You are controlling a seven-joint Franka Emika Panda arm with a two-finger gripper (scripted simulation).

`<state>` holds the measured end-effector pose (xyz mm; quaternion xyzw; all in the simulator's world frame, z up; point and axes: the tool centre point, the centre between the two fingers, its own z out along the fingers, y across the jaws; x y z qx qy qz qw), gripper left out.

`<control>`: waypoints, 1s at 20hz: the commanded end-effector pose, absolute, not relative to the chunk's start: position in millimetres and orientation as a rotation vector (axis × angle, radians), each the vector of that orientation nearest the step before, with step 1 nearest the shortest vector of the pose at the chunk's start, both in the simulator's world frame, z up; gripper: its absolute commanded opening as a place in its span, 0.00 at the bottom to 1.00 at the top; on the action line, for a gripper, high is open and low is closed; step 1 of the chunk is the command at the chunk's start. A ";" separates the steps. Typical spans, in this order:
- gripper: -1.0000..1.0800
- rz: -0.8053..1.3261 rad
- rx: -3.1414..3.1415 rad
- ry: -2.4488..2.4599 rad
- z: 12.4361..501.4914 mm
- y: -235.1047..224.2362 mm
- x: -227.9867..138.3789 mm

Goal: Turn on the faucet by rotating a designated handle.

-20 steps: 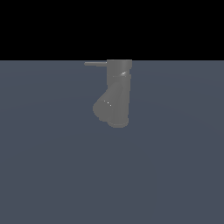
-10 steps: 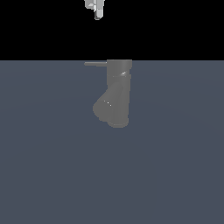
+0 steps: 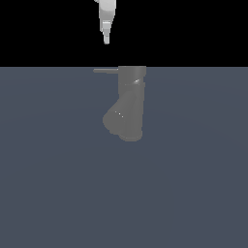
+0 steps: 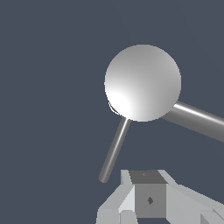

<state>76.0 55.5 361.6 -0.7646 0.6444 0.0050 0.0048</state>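
The dark-grey faucet [image 3: 130, 104] stands upright on the floor, its thick spout angled down toward the exterior view's left. Its handle [image 3: 105, 70], a thin grey rod, juts level from the top toward that same side. My white gripper [image 3: 106, 39] hangs straight above the rod's outer part with a clear gap between them; it tapers to a single tip, shut and holding nothing. In the wrist view the faucet [image 4: 142, 82] shows as a round cap, with the handle [image 4: 114, 151] reaching toward my gripper [image 4: 148, 183] and the thicker spout [image 4: 197, 120] branching off the other way.
A flat blue-grey floor [image 3: 193, 184] spreads all around the faucet, under a black background. Nothing else stands on it.
My gripper has come down into the exterior view from above, lower now than half a second ago. The faucet and its handle have not moved.
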 end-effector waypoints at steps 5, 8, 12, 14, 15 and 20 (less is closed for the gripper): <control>0.00 0.010 -2.234 2.201 326.0 66.3 104.3; 0.00 0.008 -2.164 2.272 310.5 70.8 114.9; 0.00 0.005 -2.088 2.344 293.4 75.7 125.6; 0.00 0.003 -2.058 2.372 286.5 77.6 129.6; 0.00 0.003 -2.044 2.384 283.6 78.5 131.3; 0.00 0.001 -1.998 2.424 273.2 81.4 137.0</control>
